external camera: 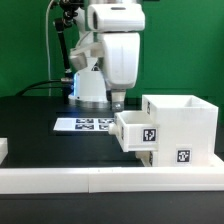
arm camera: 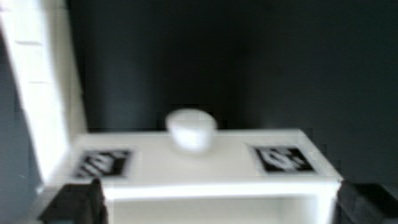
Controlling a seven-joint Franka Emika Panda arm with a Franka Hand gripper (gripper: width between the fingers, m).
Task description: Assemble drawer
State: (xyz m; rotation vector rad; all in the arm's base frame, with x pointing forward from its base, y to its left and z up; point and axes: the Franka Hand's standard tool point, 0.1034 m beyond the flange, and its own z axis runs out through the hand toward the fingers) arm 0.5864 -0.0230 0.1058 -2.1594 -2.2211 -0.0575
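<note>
Nearest the camera in the exterior view runs the long low white border rail (external camera: 100,180) along the table's front edge. Just behind it, on that view's right, stands the drawer case (external camera: 185,125), open-topped and tagged on its front. A drawer tray (external camera: 135,132) sits partly pushed into the case's left face, its tagged end projecting toward the view's left. The marker board (external camera: 85,124) lies flat on the black table (external camera: 30,125), left of the tray.

The gripper (external camera: 118,100) hangs over the tray's projecting end, just above and slightly behind it. In the wrist view the tray (arm camera: 196,160) fills the lower frame with a round knob (arm camera: 191,128) at its middle, and the two dark fingertips (arm camera: 75,203) stand wide apart on either side of it, gripping nothing.

The tray's sliding axis runs left to right into the case, so a coming push would likely need to go toward the exterior view's right, squarely along that axis.
</note>
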